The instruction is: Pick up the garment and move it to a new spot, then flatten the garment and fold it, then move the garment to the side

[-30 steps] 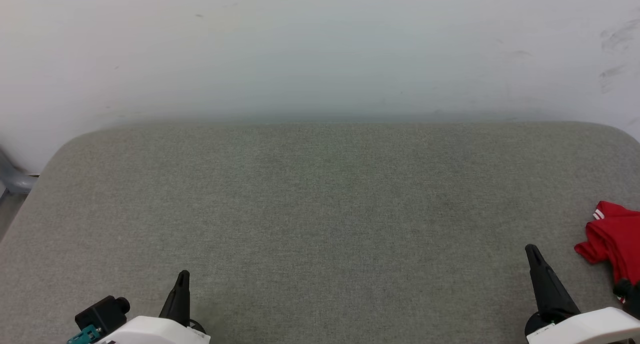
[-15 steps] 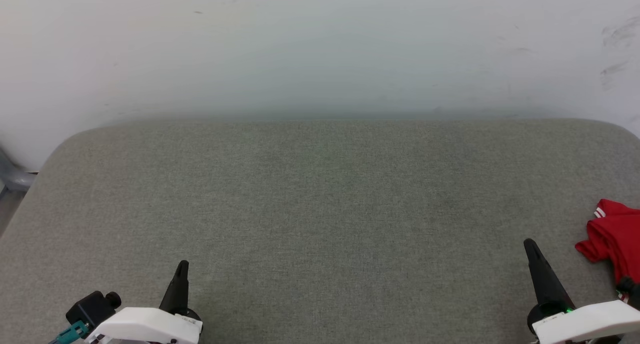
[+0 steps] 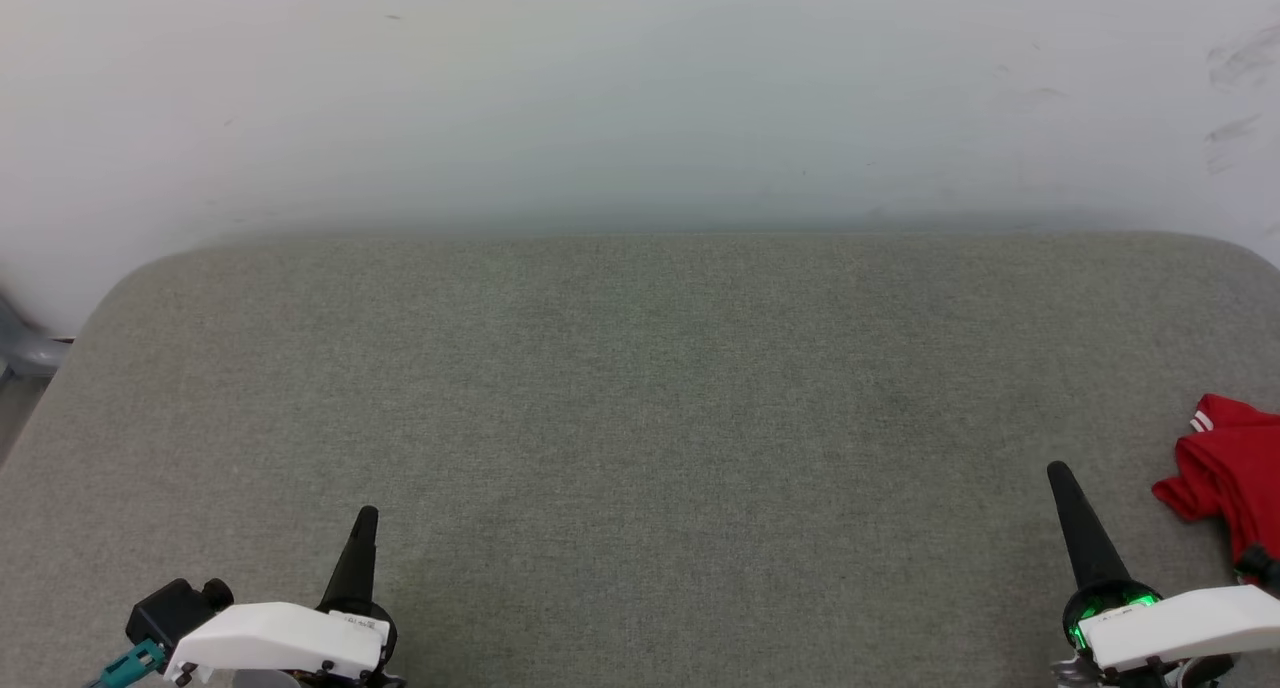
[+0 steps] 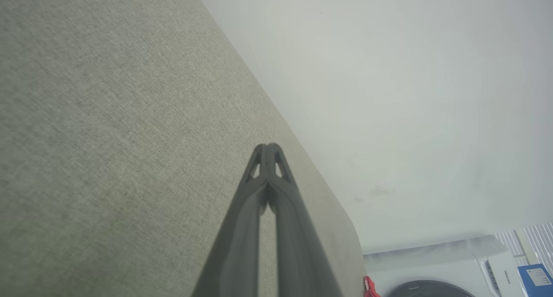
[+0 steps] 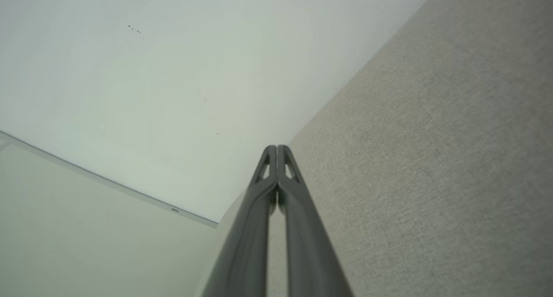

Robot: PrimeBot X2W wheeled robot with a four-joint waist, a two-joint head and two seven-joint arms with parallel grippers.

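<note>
Garment lies crumpled at right edge of grey padded surface, near side, just right of R gripper. L gripper sits near-left, well apart from garment. Both grippers' jaws fully closed, tips together, nothing held. White wall at far side.

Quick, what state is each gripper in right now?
Left gripper: closed, holding nothing.
Right gripper: closed, holding nothing; the garment lies ungripped to its right.
</note>
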